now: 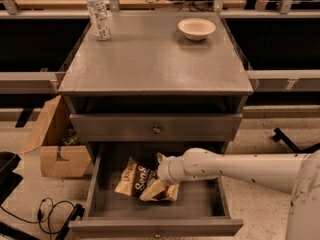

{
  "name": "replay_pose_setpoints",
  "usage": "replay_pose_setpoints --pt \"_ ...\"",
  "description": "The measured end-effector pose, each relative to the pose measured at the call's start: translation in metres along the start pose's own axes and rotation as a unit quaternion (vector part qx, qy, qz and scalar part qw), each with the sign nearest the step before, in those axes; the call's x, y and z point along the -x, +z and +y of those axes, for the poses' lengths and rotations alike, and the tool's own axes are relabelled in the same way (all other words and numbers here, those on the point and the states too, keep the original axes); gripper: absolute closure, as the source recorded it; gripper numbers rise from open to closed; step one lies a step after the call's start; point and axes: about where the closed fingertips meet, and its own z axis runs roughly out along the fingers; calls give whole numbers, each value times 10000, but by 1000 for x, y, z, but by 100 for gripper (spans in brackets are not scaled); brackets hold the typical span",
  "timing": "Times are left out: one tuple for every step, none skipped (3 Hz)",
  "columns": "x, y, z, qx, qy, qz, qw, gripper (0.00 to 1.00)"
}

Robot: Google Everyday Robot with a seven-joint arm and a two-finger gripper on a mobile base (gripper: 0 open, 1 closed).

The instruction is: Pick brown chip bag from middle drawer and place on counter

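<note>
Tool (pixel 161 174) hangs over the brown chip bag (pixel 134 177) lying in the open middle drawer (pixel 200 202); its grip cannot be told.

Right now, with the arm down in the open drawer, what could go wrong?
The gripper sits over the middle of the brown chip bag in the middle drawer; gripped there, the bag may slip. Lifting out, the arm could hit the closed drawer above. On the counter, the bowl and bottle could get knocked.
</note>
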Motion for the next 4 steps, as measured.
replay_pose_setpoints --pt "-10 36 3 208 374 -180 9989 18" --pt "-15 42 6 252 440 -185 9985 41" --pt "-15 42 6 252 440 -185 9985 73" --pt "-15 42 6 252 440 -185 9985 96"
